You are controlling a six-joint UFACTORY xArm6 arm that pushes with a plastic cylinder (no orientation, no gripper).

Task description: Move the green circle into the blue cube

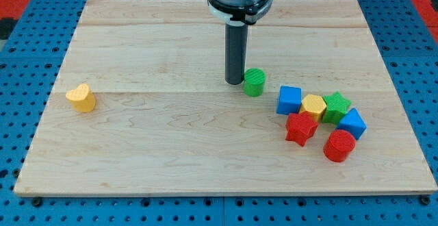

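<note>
The green circle (254,82) stands on the wooden board, right of centre. My tip (235,82) is just to its left, touching or almost touching it. The blue cube (289,100) lies a short way to the lower right of the green circle, with a small gap between them. My gripper is present.
A cluster lies right of the blue cube: a yellow hexagon (313,107), a green star (337,107), a red star (300,129), a second blue block (352,124) and a red cylinder (339,146). A yellow heart (81,98) sits at the view's left. The board (171,151) rests on a blue pegboard.
</note>
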